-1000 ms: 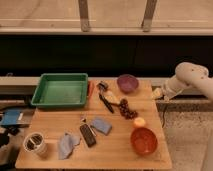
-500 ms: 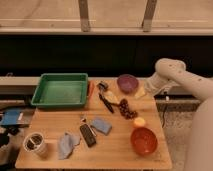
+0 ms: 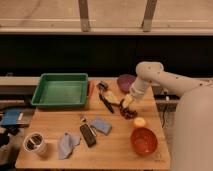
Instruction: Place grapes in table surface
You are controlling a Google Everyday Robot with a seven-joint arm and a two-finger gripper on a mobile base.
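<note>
Dark grapes [image 3: 130,114] lie on the table surface [image 3: 112,151] under the gripper [image 3: 126,103], its jaws' state unclear, yellow fruit [image 3: 140,121] just beside.

One table surface [image 3: 115,150] bears everything. Bowls: two, a purple bowl [image 3: 125,81] at about one o'clock on the top and a red-orange bowl [image 3: 144,141] at four o'clock. Trays: one, the green tray [image 3: 60,90] at ten o'clock. Fruit: one bunch of grapes [image 3: 129,113] and one yellow-orange fruit [image 3: 140,121], both near three o'clock. Bluish soft pieces: probably two, a blue pad [image 3: 102,125] and a grey-blue cloth [image 3: 67,145]. One metal cup [image 3: 35,144] at eight o'clock, one dark flat bar [image 3: 88,135], one dark utensil [image 3: 106,100]. Grippers: one, the gripper [image 3: 126,103] just above the grapes.
</note>
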